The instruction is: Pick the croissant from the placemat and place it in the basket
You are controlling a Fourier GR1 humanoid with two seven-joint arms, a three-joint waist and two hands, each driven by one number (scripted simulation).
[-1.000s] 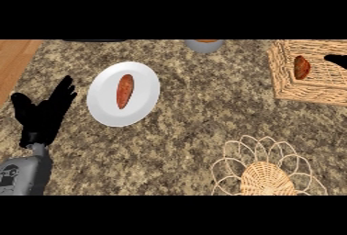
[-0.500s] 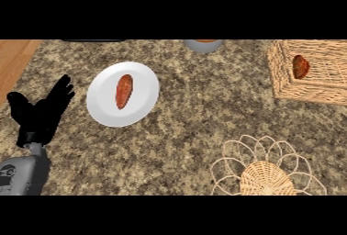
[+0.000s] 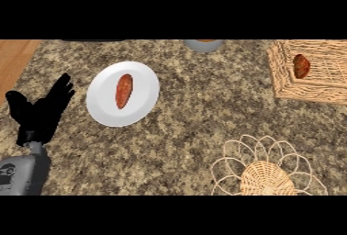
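A speckled brown and tan stone bench (image 3: 196, 119) fills the view, with a strip of pale wood (image 3: 17, 57) running along its far left corner.

A wicker basket (image 3: 288, 87) sits at the right side, cut off by the picture's edge. Inside it, against the woven floor, lies a brown croissant (image 3: 301, 66), resting within the walls and clear of the rim.

Well to the left of the basket is a white plate (image 3: 102, 108), lying flat on the stone. A reddish-brown sweet potato lies lengthways on the middle of that plate.

Nearer than the basket, at the lower right, is a woven placemat (image 3: 267, 172) with a tight round centre and an open looped border. Nothing lies on it.

Left of the basket, at the far edge, the rim of a grey bowl (image 3: 203, 45) pokes into view, mostly cut off; something orange shows just inside it, too little to name.

The left hand (image 3: 41, 114) shows far to the left of the basket, just beside the plate but not touching it. Its fingers (image 3: 62, 89) are straight and spread, pointing away, and it holds nothing. The grey forearm (image 3: 24, 172) comes up from the lower left corner.
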